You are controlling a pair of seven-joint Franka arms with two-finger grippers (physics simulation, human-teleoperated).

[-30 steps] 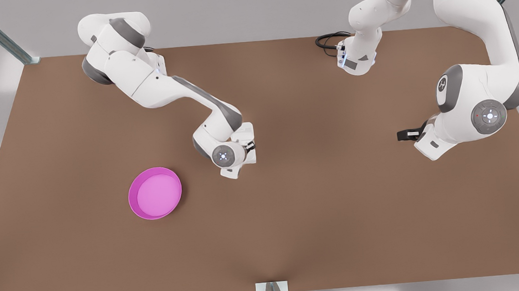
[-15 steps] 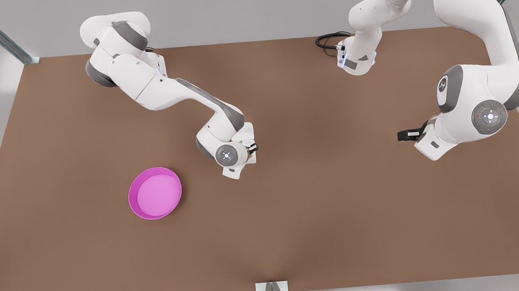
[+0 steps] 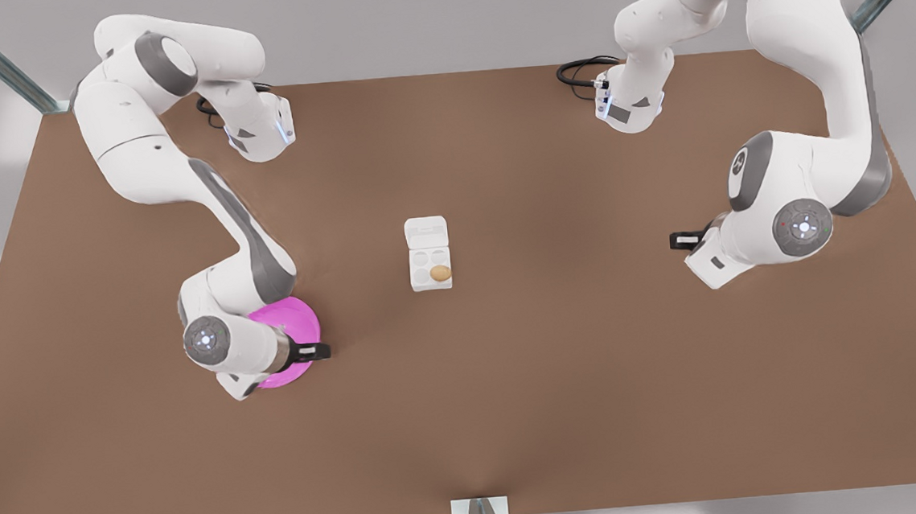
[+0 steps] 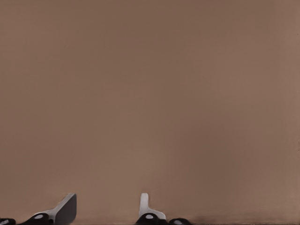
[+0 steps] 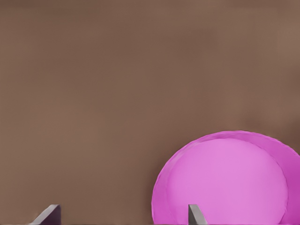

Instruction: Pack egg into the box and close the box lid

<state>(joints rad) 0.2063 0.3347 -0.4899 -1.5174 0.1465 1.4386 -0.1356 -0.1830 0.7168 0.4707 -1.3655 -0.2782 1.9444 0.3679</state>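
The white box point(image 3: 430, 269) sits at mid-table with its box lid point(image 3: 426, 231) lying open and flat on the far side. The tan egg point(image 3: 440, 273) rests in the near well on the front view's right. My right gripper point(image 3: 315, 351) point(image 5: 123, 215) hangs open and empty over the near edge of the pink dish point(image 3: 301, 316) point(image 5: 225, 183), well off to the front view's left of the box. My left gripper point(image 3: 678, 239) point(image 4: 105, 208) waits open over bare table at the front view's right.
The brown table point(image 3: 563, 379) has broad free room around the box and along the near side. A black cable point(image 3: 578, 71) loops at the far edge by an arm base. Metal struts stand at the far corners.
The right arm has swung away from mid-table to the pink dish, uncovering the box with the egg in it. The left arm has shifted slightly.
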